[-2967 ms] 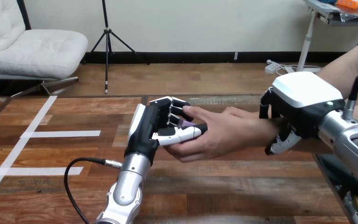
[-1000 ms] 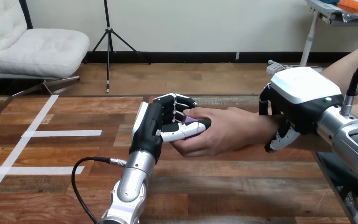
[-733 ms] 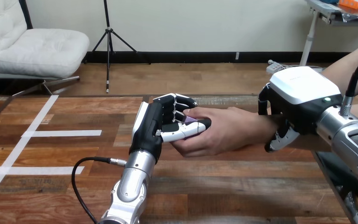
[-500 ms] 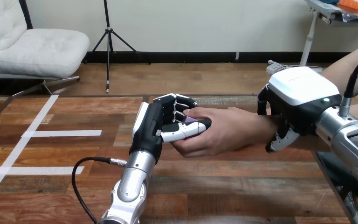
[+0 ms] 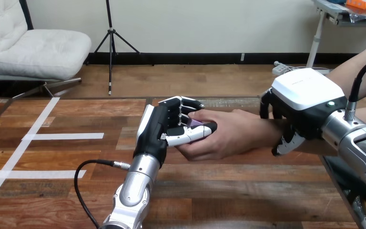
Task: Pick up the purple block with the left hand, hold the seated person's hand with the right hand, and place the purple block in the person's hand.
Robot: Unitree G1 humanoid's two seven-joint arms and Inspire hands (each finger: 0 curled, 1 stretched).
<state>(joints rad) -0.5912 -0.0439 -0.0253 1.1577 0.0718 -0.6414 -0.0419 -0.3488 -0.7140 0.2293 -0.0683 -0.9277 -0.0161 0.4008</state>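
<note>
Small purple block [image 5: 196,123] is pinched between the curled fingers and the thumb of my left hand [image 5: 164,125], at the palm of the person's cupped hand [image 5: 233,136], above the brown wooden table [image 5: 76,157]. My right hand [image 5: 305,95] curls its fingers and thumb around the person's wrist [image 5: 268,131].

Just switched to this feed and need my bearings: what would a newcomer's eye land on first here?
In the view's middle, the left hand pinches the purple block between curled fingers and thumb, right against the person's hand, which reaches in from the right. Further right, the right hand has its fingers and thumb curled round the person's wrist.
</note>
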